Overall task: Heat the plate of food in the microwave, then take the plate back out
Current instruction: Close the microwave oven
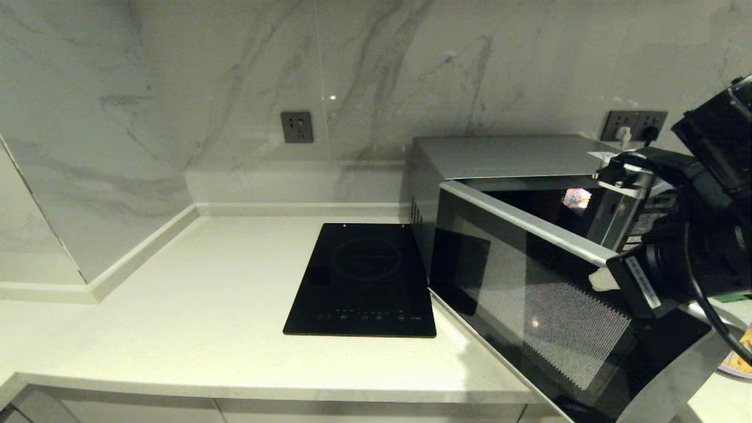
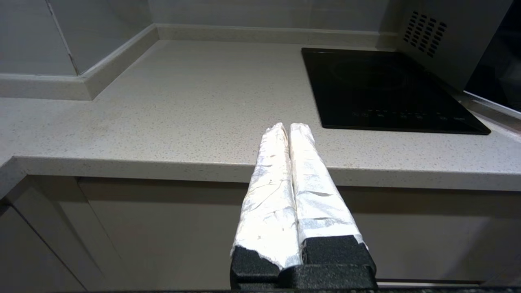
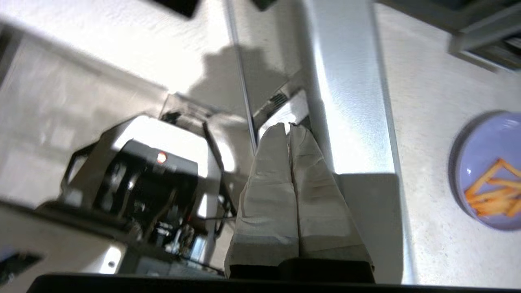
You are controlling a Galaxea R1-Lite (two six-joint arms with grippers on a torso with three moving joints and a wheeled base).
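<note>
Your right gripper (image 3: 289, 126) has its fingers pressed together, holding nothing, right at the microwave (image 1: 505, 158) door's edge. The plate of food (image 3: 490, 171) sits on the counter (image 1: 194, 329) beside it. Left gripper (image 2: 287, 128) is parked, pinched together too.

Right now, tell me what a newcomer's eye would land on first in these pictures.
First, the microwave on the right of the counter, its dark glass door swung partly open, with the right gripper, shut, at the door's upper edge. Next, the flat black cooktop set in the pale countertop just left of it. The plate of food, lavender with orange sticks, sits on the counter at the right.
</note>
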